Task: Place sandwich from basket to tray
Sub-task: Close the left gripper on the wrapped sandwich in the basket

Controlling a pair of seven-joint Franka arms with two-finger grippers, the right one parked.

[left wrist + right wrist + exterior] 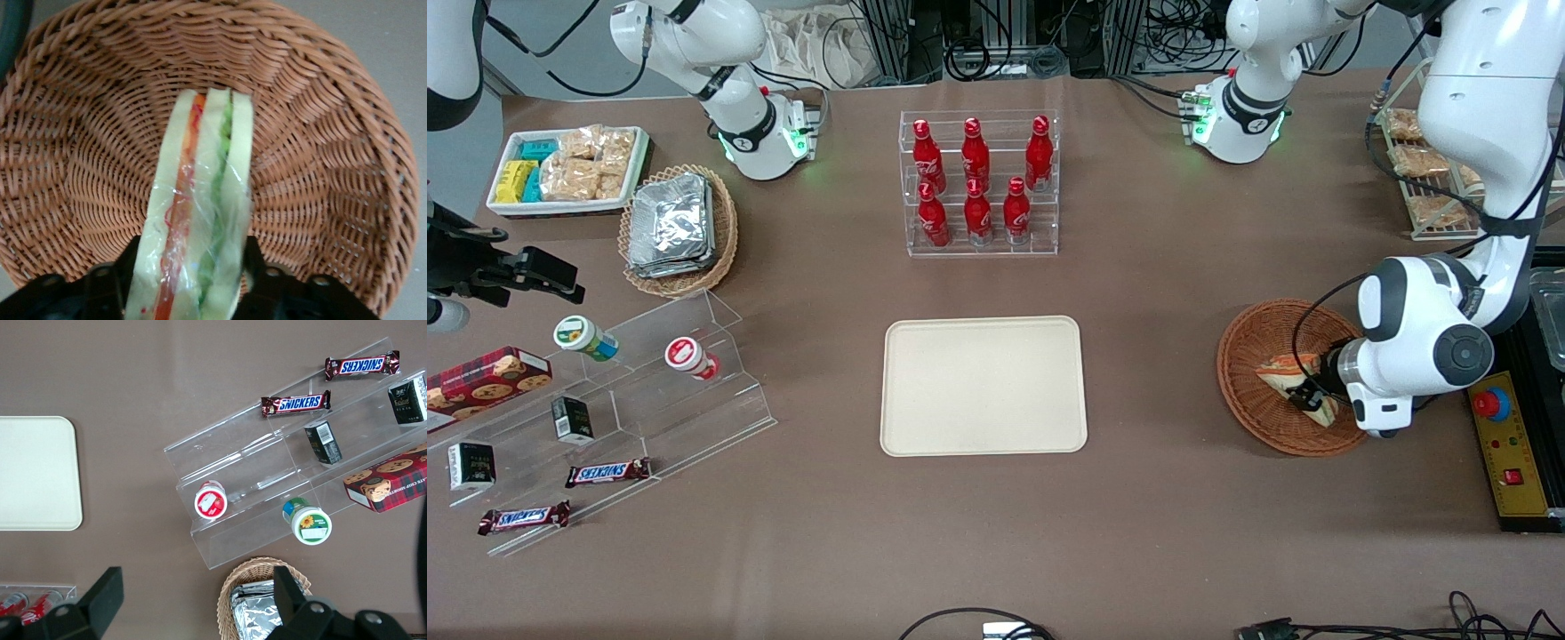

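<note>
The clear-wrapped wedge sandwich (1291,377) with pale bread, orange-red and green layers lies in the reddish-brown wicker basket (1249,382) toward the working arm's end of the table. My left gripper (1309,396) is down in the basket with its black fingers (255,267) pressed against both bread sides of the sandwich (200,227), shut on it. The basket wall (320,153) fills the left wrist view. The cream tray (983,386) lies flat mid-table, bare, and its corner shows in the right wrist view (33,473).
A clear rack of red bottles (978,182) stands farther from the front camera than the tray. Toward the parked arm's end are a clear stepped stand (640,391) with snacks, a tan basket of foil packs (676,227) and a white bin (569,169). A control box (1507,453) lies beside the basket.
</note>
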